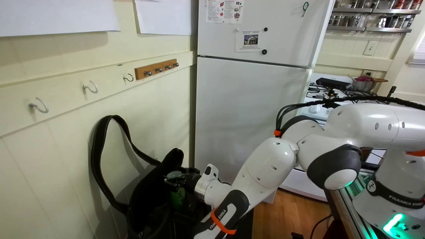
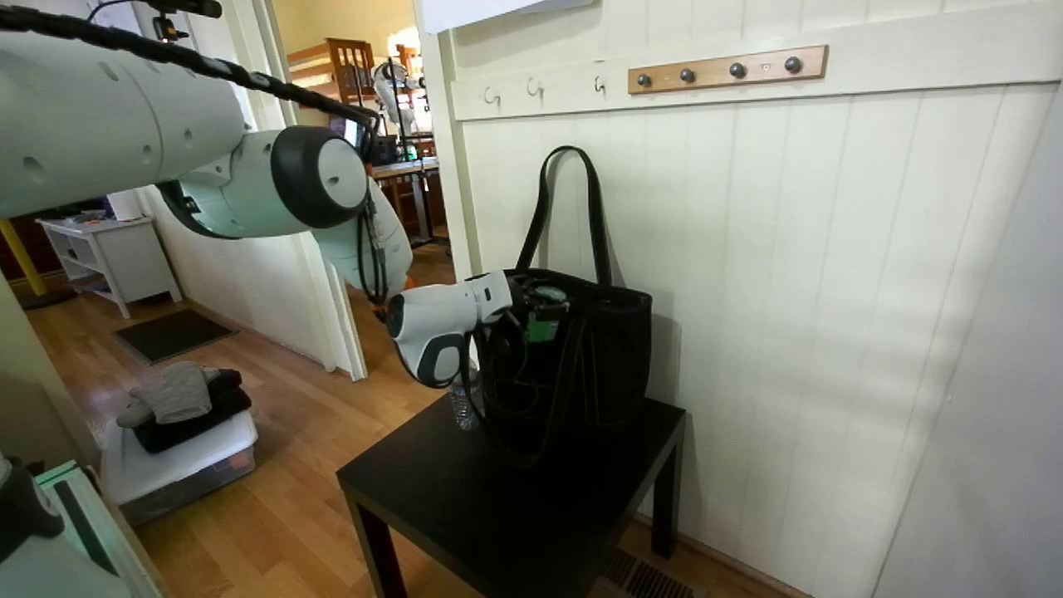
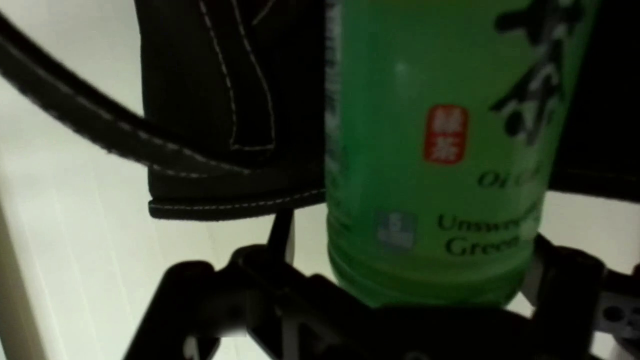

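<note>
My gripper [image 3: 412,240] stands open around the base end of a green tea bottle [image 3: 395,125]. A narrow gap shows between the bottle and the left finger [image 3: 284,230]; whether the right one touches it, I cannot tell. In both exterior views the gripper [image 1: 179,177] is at the mouth of a black bag [image 2: 610,357]. The bottle's green side [image 2: 541,329] hangs below the jaws, base end up, and its lower part is hidden by the bag. One bag strap [image 1: 98,159] rises in a loop against the wall.
A black side table [image 2: 515,507] bears the bag. Close to the bag stands a clear water bottle [image 2: 462,407]. On the wall are several hooks [image 1: 90,87] and a wooden peg rail [image 2: 731,70]. A white fridge [image 1: 245,116] stands behind the arm.
</note>
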Action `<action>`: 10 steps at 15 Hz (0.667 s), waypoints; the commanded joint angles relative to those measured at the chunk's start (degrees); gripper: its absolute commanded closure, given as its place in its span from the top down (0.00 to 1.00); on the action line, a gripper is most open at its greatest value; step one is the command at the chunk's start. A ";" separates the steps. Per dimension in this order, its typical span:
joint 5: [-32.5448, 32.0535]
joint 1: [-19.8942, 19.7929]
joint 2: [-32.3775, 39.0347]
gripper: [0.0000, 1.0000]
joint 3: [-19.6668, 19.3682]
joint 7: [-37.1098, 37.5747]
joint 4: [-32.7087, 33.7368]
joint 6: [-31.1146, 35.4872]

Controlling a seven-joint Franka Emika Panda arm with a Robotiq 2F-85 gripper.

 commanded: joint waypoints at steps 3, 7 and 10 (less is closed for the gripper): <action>-9.00 -6.11 0.05 1.00 8.78 -0.68 0.03 0.95; -11.37 -7.89 0.44 1.00 11.38 -1.17 1.02 0.01; -10.07 -8.34 0.46 1.00 12.97 -4.01 0.88 -4.24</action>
